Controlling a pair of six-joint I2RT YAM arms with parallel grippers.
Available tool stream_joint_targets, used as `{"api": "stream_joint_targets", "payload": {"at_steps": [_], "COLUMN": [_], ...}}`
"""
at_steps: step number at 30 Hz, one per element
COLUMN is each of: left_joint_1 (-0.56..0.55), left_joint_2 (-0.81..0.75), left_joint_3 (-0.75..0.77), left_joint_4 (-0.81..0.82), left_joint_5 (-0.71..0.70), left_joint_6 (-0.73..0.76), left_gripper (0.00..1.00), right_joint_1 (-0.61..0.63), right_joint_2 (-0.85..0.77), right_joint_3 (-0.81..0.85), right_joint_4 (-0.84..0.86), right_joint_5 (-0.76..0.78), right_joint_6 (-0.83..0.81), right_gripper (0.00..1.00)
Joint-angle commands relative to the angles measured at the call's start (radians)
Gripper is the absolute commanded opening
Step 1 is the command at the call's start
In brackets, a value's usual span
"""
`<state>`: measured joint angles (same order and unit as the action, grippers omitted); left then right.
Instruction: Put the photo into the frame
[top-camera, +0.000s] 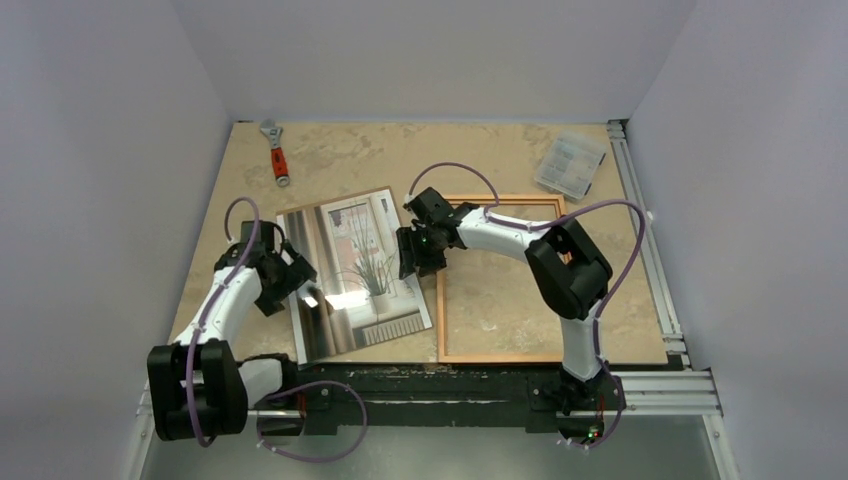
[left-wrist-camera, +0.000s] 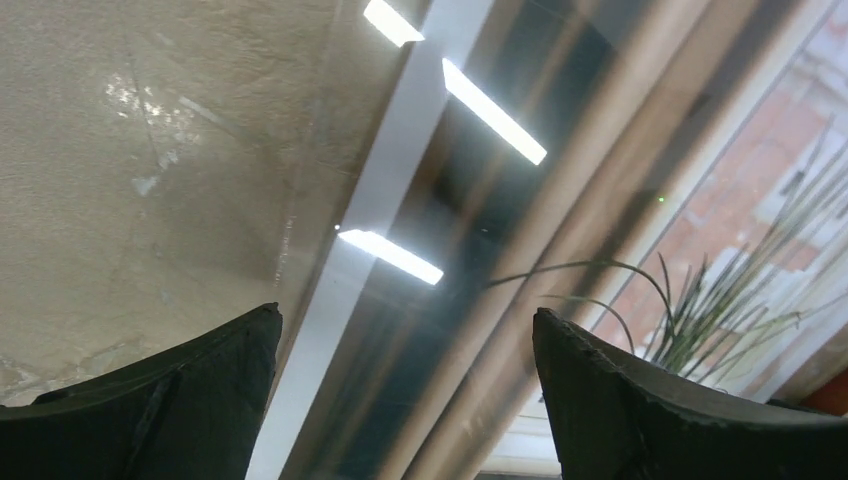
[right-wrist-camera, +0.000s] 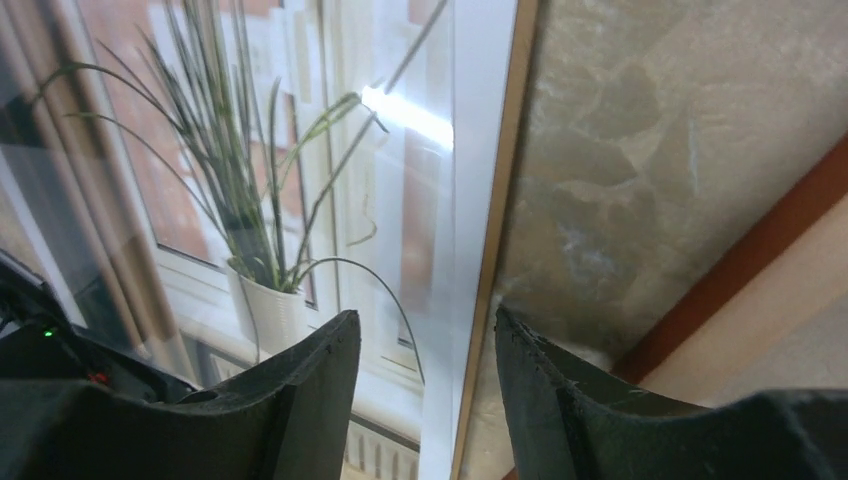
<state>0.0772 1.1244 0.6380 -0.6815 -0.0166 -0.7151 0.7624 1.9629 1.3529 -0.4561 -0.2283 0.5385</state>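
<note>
The photo (top-camera: 350, 270) lies seemingly flat on beige table (top-camera: 380, 155); left end effector (left-wrist-camera: 405, 310), right end effector (right-wrist-camera: 422, 315) apart.

From above, my right arm (top-camera: 500, 232) covers the upper left corner of the frame (top-camera: 500, 357). Both wrist views show a large part of the photo (top-camera: 345, 300). The clear box (top-camera: 570, 165) perhaps holds small parts: too tiny to tell.
</note>
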Motion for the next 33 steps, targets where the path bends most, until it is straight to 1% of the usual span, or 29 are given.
{"api": "stream_joint_targets", "payload": {"at_steps": [1,5,9,13,15,17,20,22,26,33], "left_joint_1": [0.057,0.083,0.087,0.086,0.085,0.085,0.085,0.085,0.085,0.085], "left_joint_2": [0.061,0.118,0.136,0.105,0.074,0.043,0.002,-0.007,0.006,0.044], "left_joint_3": [-0.022,-0.022,-0.021,-0.041,-0.041,-0.035,-0.017,-0.017,-0.028,-0.044], "left_joint_4": [0.012,0.050,0.084,0.141,0.148,0.121,0.071,0.072,0.110,0.130], "left_joint_5": [0.010,0.057,0.109,0.202,0.238,0.230,0.183,0.186,0.226,0.224], "left_joint_6": [0.043,0.051,0.055,0.051,0.052,0.060,0.074,0.080,0.080,0.096], "left_gripper": [0.94,0.94,0.93,0.88,0.85,0.84,0.84,0.83,0.81,0.81], "right_joint_1": [-0.009,-0.010,-0.009,-0.009,-0.010,-0.009,-0.009,-0.009,-0.016,-0.035], "right_joint_2": [0.019,0.017,0.046,0.034,0.021,0.004,-0.012,0.002,0.053,-0.013], "right_joint_3": [0.054,0.052,0.081,0.074,0.073,0.072,0.088,0.119,0.174,0.102], "right_joint_4": [0.007,0.046,0.035,0.034,0.020,0.004,-0.011,-0.024,-0.043,-0.001], "right_joint_5": [-0.034,-0.087,-0.115,-0.133,-0.116,-0.070,-0.003,0.010,-0.022,-0.084], "right_joint_6": [0.009,0.012,0.012,0.020,0.021,0.017,0.013,0.009,0.002,0.029], "right_gripper": [0.51,0.51,0.49,0.48,0.48,0.48,0.51,0.51,0.51,0.50]}}
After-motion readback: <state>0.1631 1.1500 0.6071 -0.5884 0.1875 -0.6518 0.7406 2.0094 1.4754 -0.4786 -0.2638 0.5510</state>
